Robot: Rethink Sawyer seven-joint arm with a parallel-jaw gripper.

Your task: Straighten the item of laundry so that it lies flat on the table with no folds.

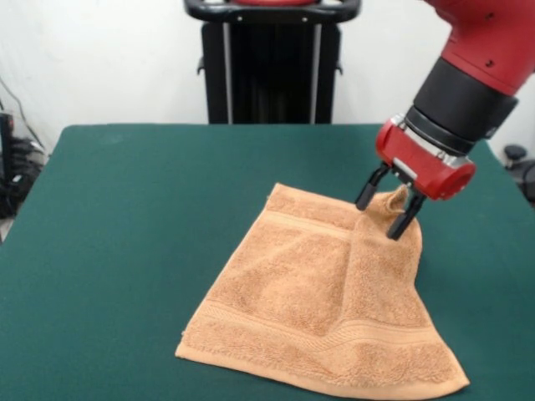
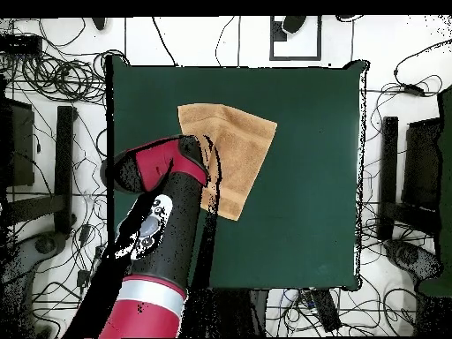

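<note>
Towel [image 1: 322, 309] corner pinched in gripper [image 1: 390, 210], table [image 1: 125, 234] otherwise bare.

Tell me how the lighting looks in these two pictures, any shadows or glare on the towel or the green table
Front view: soft, even light, no glare on the table; the towel shows only faint shading along its raised fold below the gripper. Overhead view: flat light too, and the arm hides part of the towel.

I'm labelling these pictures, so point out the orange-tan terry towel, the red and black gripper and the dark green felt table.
orange-tan terry towel [image 1: 309, 292], front view, flat middle.
red and black gripper [image 1: 389, 211], front view, between fingertips.
dark green felt table [image 1: 125, 209], front view, bare cloth.
</note>
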